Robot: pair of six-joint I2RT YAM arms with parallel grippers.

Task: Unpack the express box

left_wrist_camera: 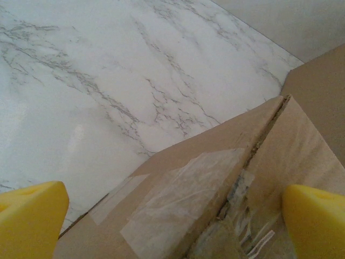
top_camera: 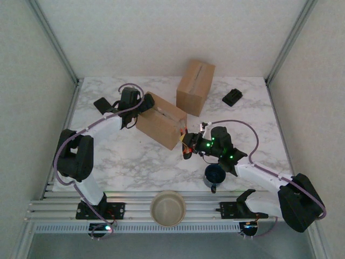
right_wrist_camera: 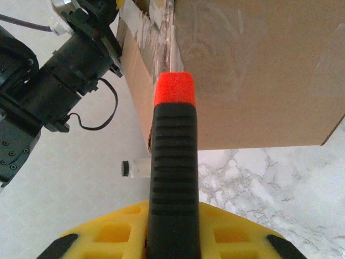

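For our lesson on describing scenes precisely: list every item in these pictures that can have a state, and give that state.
Near box: lying flat, flaps shut, seam tape frayed.
Far box: standing upright, shut.
Tool: clamped in the right gripper, red tip toward the near box.
Left gripper: open, fingers spread over the near box.
Mug: upright.
Bowl: upright, empty.

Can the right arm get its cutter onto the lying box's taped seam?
Probably yes: the cutter in the right tool points at the near end of the box, nothing between. The left tool sits over the far end of the seam.
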